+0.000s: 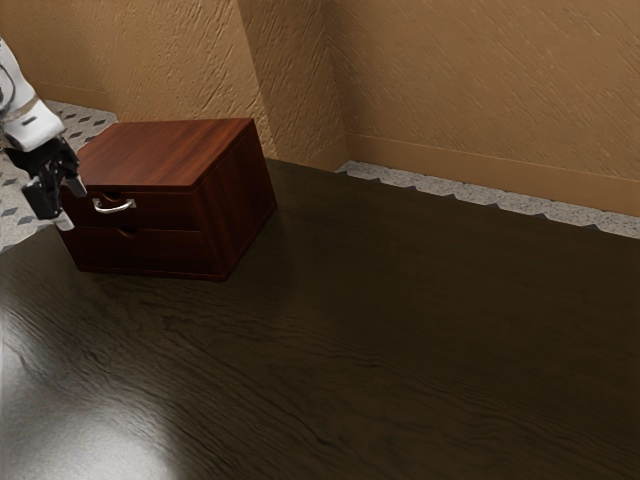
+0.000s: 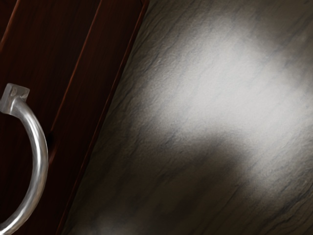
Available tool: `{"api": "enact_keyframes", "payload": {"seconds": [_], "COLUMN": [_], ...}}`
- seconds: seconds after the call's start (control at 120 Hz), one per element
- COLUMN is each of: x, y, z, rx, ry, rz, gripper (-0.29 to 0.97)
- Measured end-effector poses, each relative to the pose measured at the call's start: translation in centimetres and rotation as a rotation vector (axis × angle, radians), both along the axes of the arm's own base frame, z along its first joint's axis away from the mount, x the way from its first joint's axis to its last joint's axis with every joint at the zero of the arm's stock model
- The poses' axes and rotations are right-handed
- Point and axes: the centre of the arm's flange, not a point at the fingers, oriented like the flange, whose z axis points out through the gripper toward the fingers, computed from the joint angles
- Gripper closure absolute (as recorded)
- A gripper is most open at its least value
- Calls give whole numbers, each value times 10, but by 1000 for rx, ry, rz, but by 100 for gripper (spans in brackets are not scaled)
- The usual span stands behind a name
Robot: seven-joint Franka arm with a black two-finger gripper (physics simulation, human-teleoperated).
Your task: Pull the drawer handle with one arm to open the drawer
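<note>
Silver metal, bent into a shallow bow: drawer handle (image 1: 112, 205) fixed on the upper drawer (image 1: 160, 208) of a small red-brown wooden cabinet (image 1: 170, 148), about the middle of the drawer front. Looks flush with the lower drawer (image 1: 150, 248) beneath it, so shut as far as can be told. Black gripper (image 1: 62, 200) just beside the handle, on the exterior view's left of it, level with the upper drawer. Fingers spread apart, nothing between them, handle outside the gap; cannot tell whether the nearer finger touches the handle. White arm (image 1: 20, 110) coming down to it from the upper left corner. From the wrist camera, drawer handle (image 2: 39, 152) close to the hand, curving out from a square mount against the dark red cabinet front. Cabinet standing on a dark, grained wooden table (image 1: 400, 330), near its far corner at the exterior view's left, with a pale glare on the tabletop in front. Behind, a rough tan wall (image 1: 480, 80) above a strip of speckled pale floor (image 1: 500, 195).
</note>
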Motion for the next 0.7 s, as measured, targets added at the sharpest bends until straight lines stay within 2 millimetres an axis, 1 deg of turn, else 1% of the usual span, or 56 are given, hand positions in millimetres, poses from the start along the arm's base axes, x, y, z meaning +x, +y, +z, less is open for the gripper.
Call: {"api": "enact_keyframes", "payload": {"seconds": [0.15,0.267,0.392,0.7], "x": [7,9,11,19], "y": [6,9,10,9], "z": [-12,-14,-21,-30], "rx": [13,26,31,45], "ry": [-10,-22,-25,-36], "rz": [-33,-51,-68,-111], "gripper": [0,0,0,0]}}
